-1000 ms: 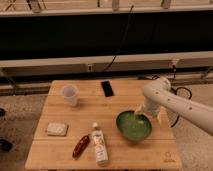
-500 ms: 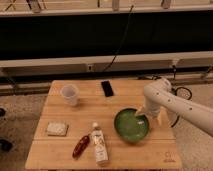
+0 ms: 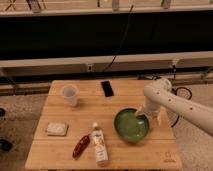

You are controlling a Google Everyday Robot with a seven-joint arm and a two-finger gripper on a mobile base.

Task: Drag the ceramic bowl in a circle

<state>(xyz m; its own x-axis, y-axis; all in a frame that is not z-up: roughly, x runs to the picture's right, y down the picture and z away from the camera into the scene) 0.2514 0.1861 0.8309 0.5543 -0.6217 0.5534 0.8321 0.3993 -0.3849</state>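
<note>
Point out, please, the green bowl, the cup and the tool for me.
Green bowl (image 3: pixel 127 130), camera view, its pale centre.
Cup (image 3: pixel 69 95), camera view, its side wall.
Tool (image 3: pixel 141 118), camera view, its lower end, at the bowl's back right rim.

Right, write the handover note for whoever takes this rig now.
Gripper: open astride the back right rim of the glossy green ceramic bowl, apparently touching it.
Bowl: right half of the wooden table, apart from the white-capped bottle on its left.
Done: contact seems made; how much of the circle is traced does not show.
Left: drag the bowl round its circle, then lift off.
</note>
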